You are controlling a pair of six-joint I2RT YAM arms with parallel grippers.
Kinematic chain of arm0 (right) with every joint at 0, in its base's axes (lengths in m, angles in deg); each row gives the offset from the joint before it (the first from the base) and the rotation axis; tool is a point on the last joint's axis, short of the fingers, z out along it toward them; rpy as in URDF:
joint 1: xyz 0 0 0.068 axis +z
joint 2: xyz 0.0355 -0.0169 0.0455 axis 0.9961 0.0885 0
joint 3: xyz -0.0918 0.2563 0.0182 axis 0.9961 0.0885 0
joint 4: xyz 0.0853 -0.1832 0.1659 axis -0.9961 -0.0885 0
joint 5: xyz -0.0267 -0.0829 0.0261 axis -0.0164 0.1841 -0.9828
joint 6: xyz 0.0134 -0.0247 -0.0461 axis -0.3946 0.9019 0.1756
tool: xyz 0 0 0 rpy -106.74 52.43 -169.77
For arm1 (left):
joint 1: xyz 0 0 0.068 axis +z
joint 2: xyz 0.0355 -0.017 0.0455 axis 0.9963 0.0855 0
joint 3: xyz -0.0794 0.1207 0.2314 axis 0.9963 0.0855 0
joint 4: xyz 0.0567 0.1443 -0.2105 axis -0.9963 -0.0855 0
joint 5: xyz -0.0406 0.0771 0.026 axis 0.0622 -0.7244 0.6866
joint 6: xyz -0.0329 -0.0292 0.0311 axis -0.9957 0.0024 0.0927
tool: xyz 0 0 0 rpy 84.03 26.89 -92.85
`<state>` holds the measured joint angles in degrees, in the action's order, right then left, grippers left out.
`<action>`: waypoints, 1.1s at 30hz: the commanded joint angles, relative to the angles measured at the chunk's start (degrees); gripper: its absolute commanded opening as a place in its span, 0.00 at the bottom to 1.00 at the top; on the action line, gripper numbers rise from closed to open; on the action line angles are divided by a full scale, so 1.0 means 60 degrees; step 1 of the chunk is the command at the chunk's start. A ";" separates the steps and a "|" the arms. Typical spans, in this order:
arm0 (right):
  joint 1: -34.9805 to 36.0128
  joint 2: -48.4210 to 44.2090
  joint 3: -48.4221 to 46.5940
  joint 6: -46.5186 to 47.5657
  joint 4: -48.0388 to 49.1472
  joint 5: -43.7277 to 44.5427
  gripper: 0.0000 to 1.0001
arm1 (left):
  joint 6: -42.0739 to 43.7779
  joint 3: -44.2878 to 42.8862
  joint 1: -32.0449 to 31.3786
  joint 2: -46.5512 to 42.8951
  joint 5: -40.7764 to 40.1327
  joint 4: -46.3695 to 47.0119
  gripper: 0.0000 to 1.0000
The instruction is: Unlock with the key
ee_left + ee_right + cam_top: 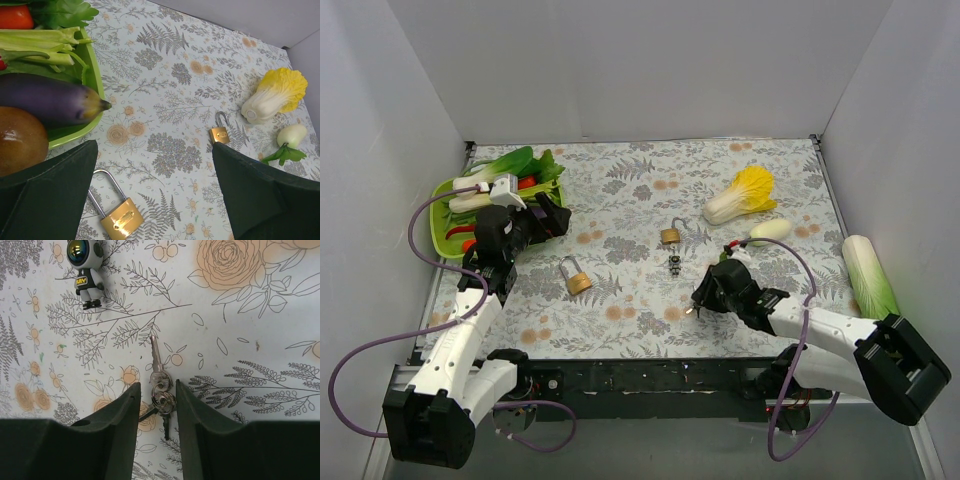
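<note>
The key (156,362) is a small silvery bunch on a ring, lying on the floral cloth; it shows in the top view (689,311) as a small glint. My right gripper (157,386) is low over it. The jaws stand narrowly apart on either side of the ring, not clamped. A brass padlock (578,281) with its shackle up lies left of centre and shows in the left wrist view (121,220). A smaller brass padlock (671,235) lies at the centre (220,134). My left gripper (154,147) is open and empty above the cloth, near the tray.
A green tray (442,225) of vegetables, with an eggplant (50,100), stands at the left. A tiny robot figurine (675,265) stands near the small padlock (85,270). A yellow cabbage (745,193), a small white vegetable (770,230) and a long cabbage (870,275) lie at the right.
</note>
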<state>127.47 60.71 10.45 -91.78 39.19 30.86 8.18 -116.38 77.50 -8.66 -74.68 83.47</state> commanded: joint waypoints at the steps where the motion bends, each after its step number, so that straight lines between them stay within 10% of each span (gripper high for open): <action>1: 0.0379 0.0018 0.0006 0.0951 -0.1395 0.0697 0.42 | 0.0035 0.0043 0.0050 -0.0208 0.0031 0.0074 0.98; 16: 0.1449 0.2684 -0.1577 0.1553 -0.2890 0.1840 0.25 | 0.0020 0.0043 0.0050 -0.0179 0.0031 0.0088 0.98; 22: 0.1464 0.2363 -0.1605 0.1786 -0.2788 0.1563 0.01 | 0.0034 0.0043 0.0050 -0.0193 0.0045 0.0103 0.98; 33: 0.1464 -0.0389 -0.1885 0.3601 -0.1866 0.0259 0.01 | 0.0137 0.0116 0.0050 -0.0193 0.1040 0.0483 0.98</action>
<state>135.95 64.21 -0.76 -75.63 26.03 35.80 8.23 -116.29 77.50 -8.68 -72.61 84.23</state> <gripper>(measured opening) 0.030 0.981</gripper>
